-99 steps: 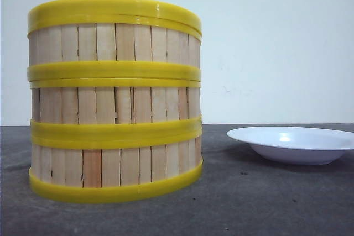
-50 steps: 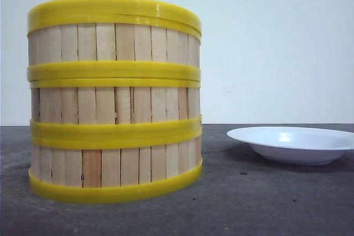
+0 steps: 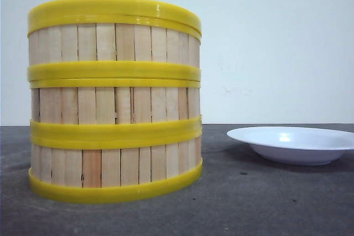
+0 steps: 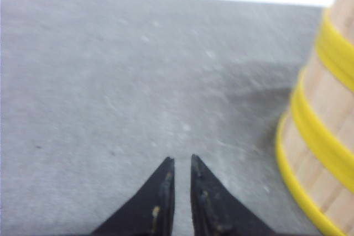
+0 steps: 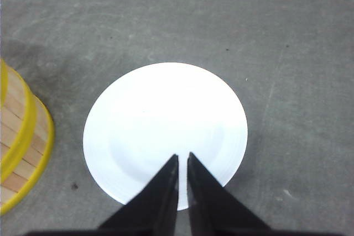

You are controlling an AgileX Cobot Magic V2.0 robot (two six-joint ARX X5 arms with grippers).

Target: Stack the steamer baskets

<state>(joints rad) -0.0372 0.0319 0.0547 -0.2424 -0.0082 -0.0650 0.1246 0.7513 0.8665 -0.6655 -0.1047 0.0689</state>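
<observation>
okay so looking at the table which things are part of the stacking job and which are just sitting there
Job: top basket, middle basket, bottom basket, stacked in one column.
Just there: white plate, empty, beside the stack, not touching it.

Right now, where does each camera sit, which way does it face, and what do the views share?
Front: low at table height, facing forward at the stack and plate; no robot part shows.
Left wrist: above the table, beside the stack; left gripper shut, holding nothing.
Right wrist: above, looking down on the plate; right gripper shut over it, holding nothing.
Shared: the stack shows in all three views, the plate in front and right wrist.
</observation>
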